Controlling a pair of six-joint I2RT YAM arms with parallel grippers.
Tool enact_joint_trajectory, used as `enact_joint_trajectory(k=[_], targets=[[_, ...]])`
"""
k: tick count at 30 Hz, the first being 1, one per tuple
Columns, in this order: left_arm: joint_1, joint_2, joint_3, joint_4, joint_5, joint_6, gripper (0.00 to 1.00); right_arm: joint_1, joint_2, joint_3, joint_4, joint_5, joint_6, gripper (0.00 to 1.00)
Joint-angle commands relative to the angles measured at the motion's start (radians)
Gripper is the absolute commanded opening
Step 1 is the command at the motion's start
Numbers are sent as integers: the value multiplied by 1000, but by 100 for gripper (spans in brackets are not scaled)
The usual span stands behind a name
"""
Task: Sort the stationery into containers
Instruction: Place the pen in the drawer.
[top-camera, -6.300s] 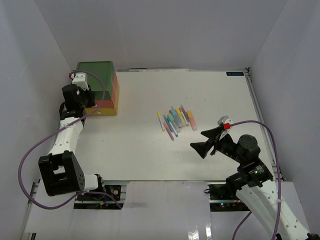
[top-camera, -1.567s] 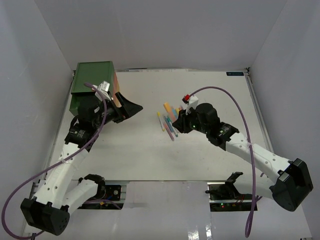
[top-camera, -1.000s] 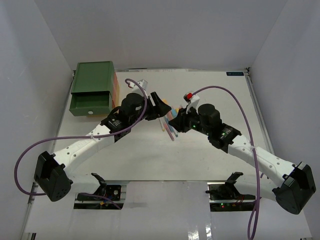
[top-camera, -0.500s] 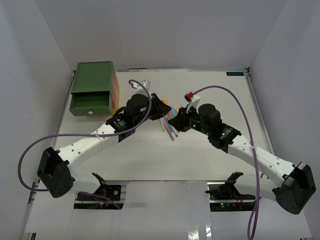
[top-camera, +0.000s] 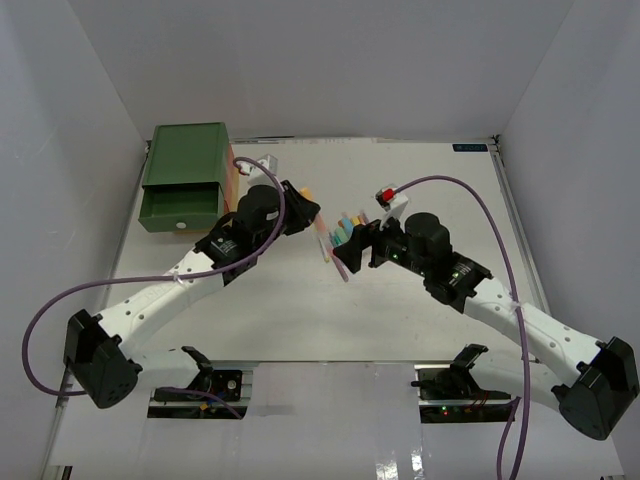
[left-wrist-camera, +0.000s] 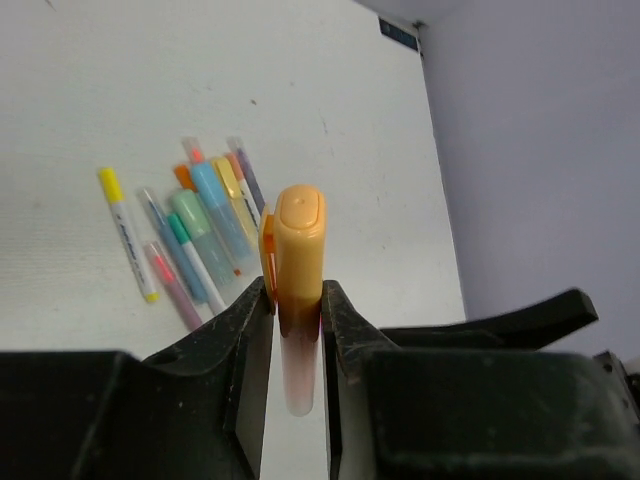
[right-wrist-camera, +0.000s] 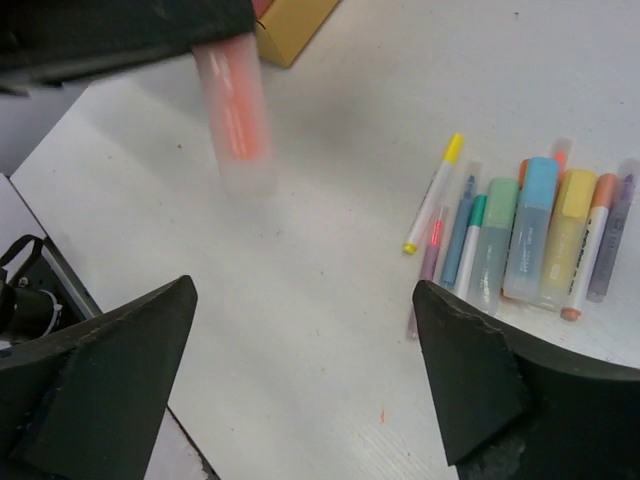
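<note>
My left gripper (top-camera: 306, 207) is shut on an orange marker (left-wrist-camera: 298, 262), held above the table left of the pile. The same marker (right-wrist-camera: 236, 112) shows blurred in the right wrist view. The rest of the stationery (top-camera: 343, 237) lies side by side mid-table: yellow, pink, blue, green, orange and purple pens (left-wrist-camera: 200, 232), (right-wrist-camera: 520, 238). My right gripper (top-camera: 352, 246) hangs open and empty over the pile's near left edge, its fingers (right-wrist-camera: 470, 372) spread wide. The containers (top-camera: 185, 160) stand at the back left, the green top drawer (top-camera: 180, 211) pulled out.
White walls close in the table on the left, back and right. The yellow bottom box (right-wrist-camera: 292, 24) shows at the top of the right wrist view. Purple cables loop from both arms above the table.
The left gripper closed on the orange marker that the right gripper held. The right gripper then opened, let it go and drew back slightly; the left gripper moved left with it.
</note>
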Motion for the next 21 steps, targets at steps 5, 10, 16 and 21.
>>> enact_joint_trajectory(k=[5, 10, 16, 21], targets=[[260, -180, 87, -202, -93, -22, 15, 0, -97, -78, -43, 54, -52, 90], [456, -239, 134, -295, -123, -22, 20, -3, -150, -124, -50, 59, -59, 90], [624, -249, 119, -291, -55, -79, 20, -5, -197, -170, -54, 59, -61, 90], [730, -249, 73, -246, -27, -122, 20, -6, -251, -201, -71, 68, -67, 90]])
